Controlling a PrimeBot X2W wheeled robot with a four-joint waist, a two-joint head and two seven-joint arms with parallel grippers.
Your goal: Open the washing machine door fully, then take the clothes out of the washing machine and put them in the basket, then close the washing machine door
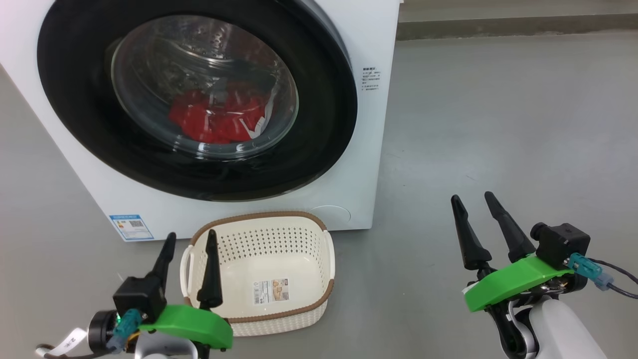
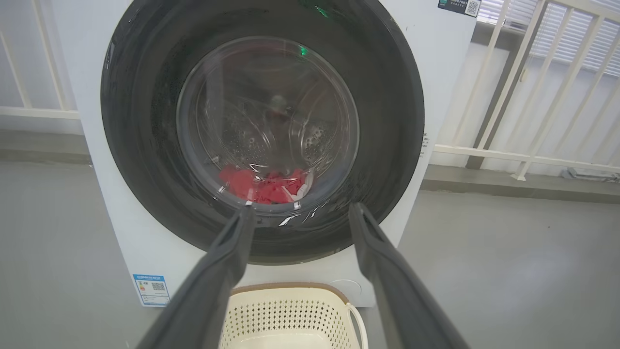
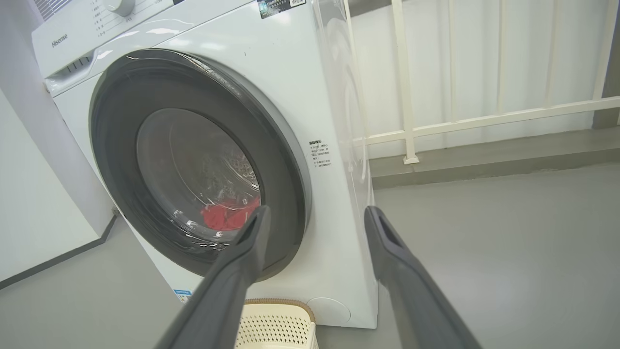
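The white washing machine stands ahead with its round black-rimmed door shut. Red clothes with white trim lie in the drum behind the glass. On the floor in front sits the cream basket with nothing but a barcode sticker inside. My left gripper hovers open at the basket's left rim. My right gripper is open over bare floor to the machine's right.
A grey floor spreads to the right of the machine. A low ledge with a white railing runs behind it. A white wall stands to the machine's left.
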